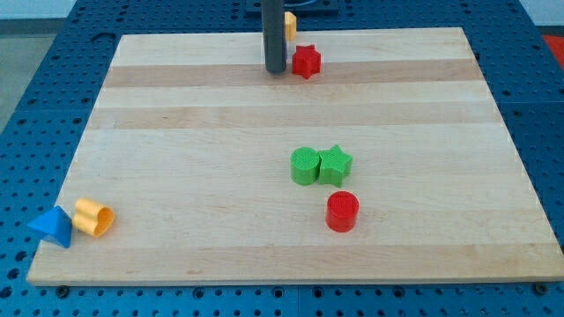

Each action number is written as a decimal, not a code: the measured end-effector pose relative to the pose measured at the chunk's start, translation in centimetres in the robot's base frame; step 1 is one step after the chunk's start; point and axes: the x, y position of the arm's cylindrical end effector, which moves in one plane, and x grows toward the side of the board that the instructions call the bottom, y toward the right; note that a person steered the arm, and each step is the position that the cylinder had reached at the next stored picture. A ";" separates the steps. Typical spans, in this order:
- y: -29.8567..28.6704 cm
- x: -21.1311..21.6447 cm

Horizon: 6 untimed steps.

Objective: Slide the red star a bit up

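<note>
The red star (306,62) lies near the view's top edge of the wooden board (176,132), a little right of centre. My rod comes down from the view's top and my tip (276,70) rests on the board just left of the red star, close to it or touching it. A yellow block (290,24) sits just above the star, partly hidden behind the rod; its shape is unclear.
A green cylinder (305,166) and a green star (335,165) sit side by side at mid-board. A red cylinder (342,212) lies below them. A yellow block (93,217) and a blue triangular block (53,227) sit at the bottom left corner.
</note>
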 end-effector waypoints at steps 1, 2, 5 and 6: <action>1.0 3.5; 4.0 2.0; 4.7 -3.8; 4.9 -3.8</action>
